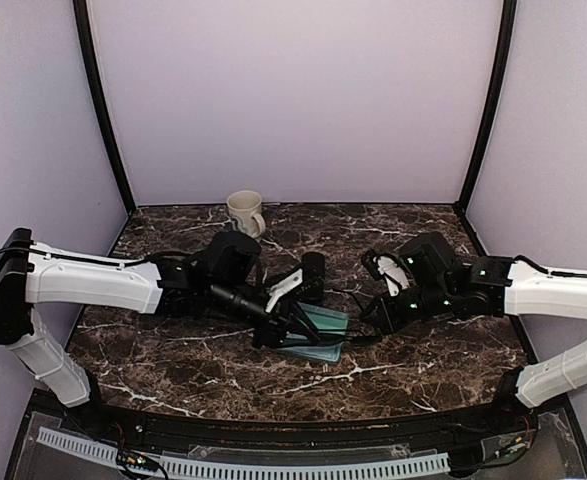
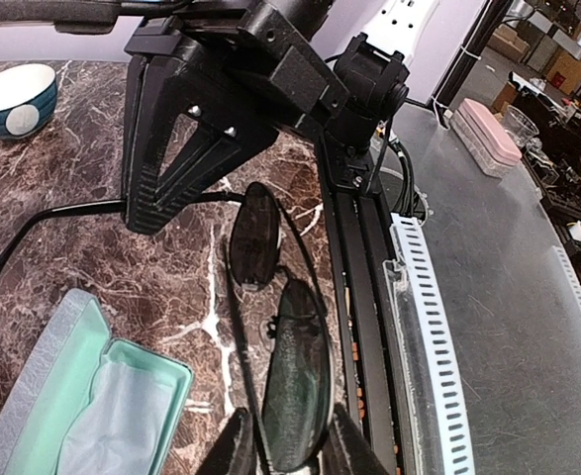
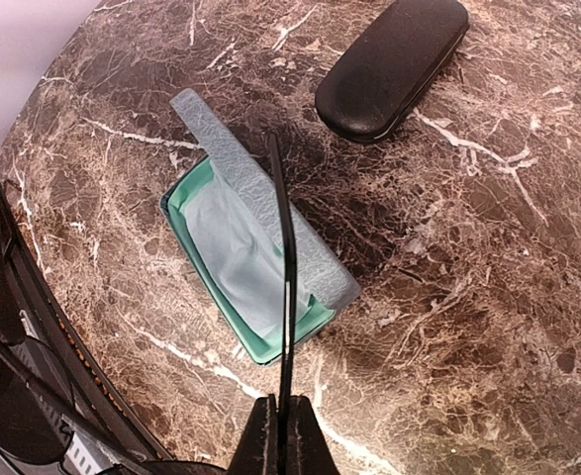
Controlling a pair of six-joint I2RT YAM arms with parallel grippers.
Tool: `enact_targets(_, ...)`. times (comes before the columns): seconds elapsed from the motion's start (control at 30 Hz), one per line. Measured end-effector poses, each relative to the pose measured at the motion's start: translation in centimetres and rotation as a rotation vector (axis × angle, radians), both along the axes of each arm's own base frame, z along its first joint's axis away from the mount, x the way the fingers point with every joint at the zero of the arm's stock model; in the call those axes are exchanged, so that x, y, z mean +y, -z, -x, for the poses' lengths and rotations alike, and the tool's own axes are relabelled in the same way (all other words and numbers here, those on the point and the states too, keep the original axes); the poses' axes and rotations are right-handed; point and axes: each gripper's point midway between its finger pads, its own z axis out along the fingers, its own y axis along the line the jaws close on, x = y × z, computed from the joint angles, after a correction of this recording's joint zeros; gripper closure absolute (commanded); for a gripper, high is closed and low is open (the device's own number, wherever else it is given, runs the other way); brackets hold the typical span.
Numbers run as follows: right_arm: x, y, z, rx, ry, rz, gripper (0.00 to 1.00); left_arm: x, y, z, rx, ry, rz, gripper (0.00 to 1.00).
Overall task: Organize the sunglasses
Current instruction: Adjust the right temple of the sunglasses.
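The right end effector (image 3: pixel 282 440) pinches an arm of the sunglasses (image 2: pixel 280 327) above the open case (image 3: pixel 233 158). The left end effector (image 2: pixel 292 450) sits around a lens; I cannot tell if it squeezes.

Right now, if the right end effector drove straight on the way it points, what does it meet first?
Probably the open grey-blue case, directly ahead under the sunglasses temple that the right end effector pinches. Depth is unclear; the black case lies farther off, to one side.
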Motion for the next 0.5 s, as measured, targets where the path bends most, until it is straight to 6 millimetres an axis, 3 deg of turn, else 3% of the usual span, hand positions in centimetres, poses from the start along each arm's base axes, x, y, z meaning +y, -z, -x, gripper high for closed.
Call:
enact_targets(0.3,-0.01,0.05,0.02,0.001,0.000,0.001,1.00,0.00,-0.10,0.29,0.009,0.015,0.005,0.82)
enact_targets(0.43,0.00,0.08,0.02,0.002,-0.001,0.001,1.00,0.00,-0.13,0.36,0.010,0.019,0.007,0.67)
enact_targets(0.5,0.00,0.12,0.02,0.003,-0.001,0.002,1.00,0.00,-0.13,0.37,0.013,0.018,0.007,0.54)
